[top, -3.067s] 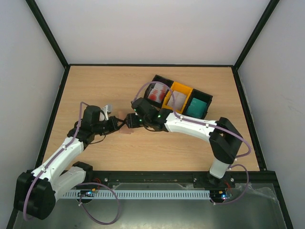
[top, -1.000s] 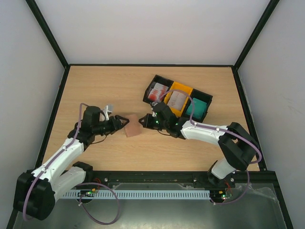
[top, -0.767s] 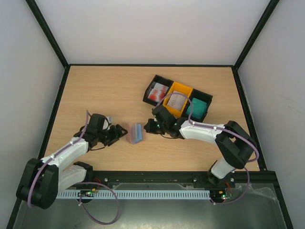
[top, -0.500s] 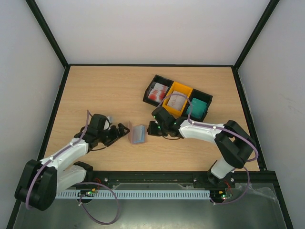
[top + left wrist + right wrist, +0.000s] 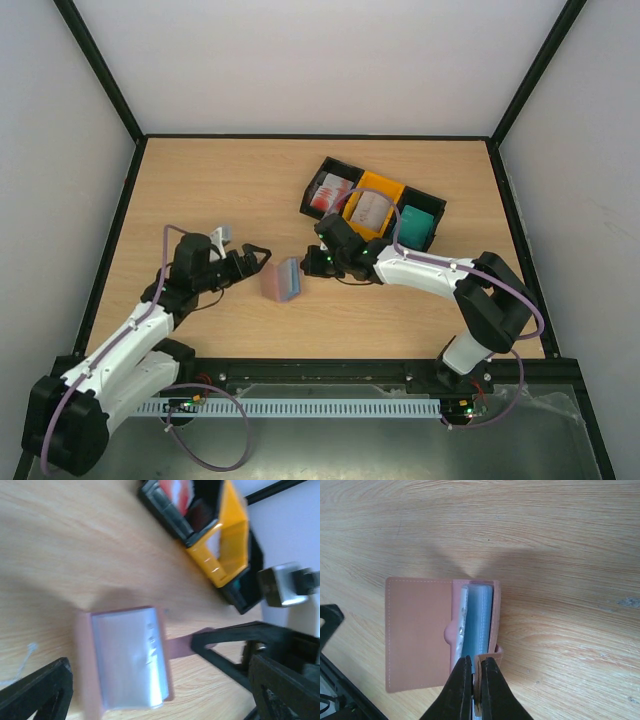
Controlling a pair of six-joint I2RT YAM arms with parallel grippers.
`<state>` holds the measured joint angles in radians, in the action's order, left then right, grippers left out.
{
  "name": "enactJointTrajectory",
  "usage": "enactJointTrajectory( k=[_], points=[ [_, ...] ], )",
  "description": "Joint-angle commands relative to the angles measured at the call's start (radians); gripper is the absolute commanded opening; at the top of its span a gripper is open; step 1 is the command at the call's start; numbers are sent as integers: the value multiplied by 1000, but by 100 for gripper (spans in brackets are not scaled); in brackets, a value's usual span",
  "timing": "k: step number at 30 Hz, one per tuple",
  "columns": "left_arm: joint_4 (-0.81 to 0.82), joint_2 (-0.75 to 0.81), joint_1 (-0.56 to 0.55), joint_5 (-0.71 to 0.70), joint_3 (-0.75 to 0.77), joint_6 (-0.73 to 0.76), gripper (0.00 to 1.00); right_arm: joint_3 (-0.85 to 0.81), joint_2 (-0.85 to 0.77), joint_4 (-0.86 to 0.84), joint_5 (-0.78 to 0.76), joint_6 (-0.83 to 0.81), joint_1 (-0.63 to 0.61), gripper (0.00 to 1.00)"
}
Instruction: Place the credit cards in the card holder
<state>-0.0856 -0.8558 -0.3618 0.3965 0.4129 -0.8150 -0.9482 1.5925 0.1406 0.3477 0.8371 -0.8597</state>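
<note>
We see an orange tray [image 5: 384, 183] standing on the wooden table [image 5: 230, 180]. One black tray [image 5: 333, 164] touches its left side and a second black tray [image 5: 428, 198] its right side, in a slanted row.

Top external: fixed, high, looking steeply down; whole surface [image 5: 200, 180] in frame, near edge at bottom. Left wrist: low, close, oblique; card holder [image 5: 127, 662] lower centre. Right wrist: close, facing straight down, same card holder centred. Shared by all three views.
</note>
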Motion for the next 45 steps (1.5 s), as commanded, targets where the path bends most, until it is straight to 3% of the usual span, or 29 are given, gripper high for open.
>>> enactJointTrajectory(
  k=[1, 7, 12, 25, 35, 41, 45],
  points=[
    [93, 8, -6, 67, 23, -17, 92, -28, -14, 11, 16, -12, -7, 2],
    [182, -98, -9, 152, 7, -47, 56, -28, 0, 24, 7, -21, -7, 2],
    [306, -183, -34, 258, 11, -91, 36, -22, -14, -2, 25, -23, -6, 2],
    [228, -332, -101, 163, 36, -64, 35, -12, -3, 1, 7, -10, -7, 2],
    [33, -390, -106, -52, 58, -32, 32, -15, 32, 66, -92, -8, -7, 2],
    [104, -418, -106, 17, 43, -32, 34, -16, 60, 83, -119, -18, -7, 4],
    [145, -461, -112, 59, 48, -27, 33, -44, 81, 118, -133, -38, -7, 14]
  ],
)
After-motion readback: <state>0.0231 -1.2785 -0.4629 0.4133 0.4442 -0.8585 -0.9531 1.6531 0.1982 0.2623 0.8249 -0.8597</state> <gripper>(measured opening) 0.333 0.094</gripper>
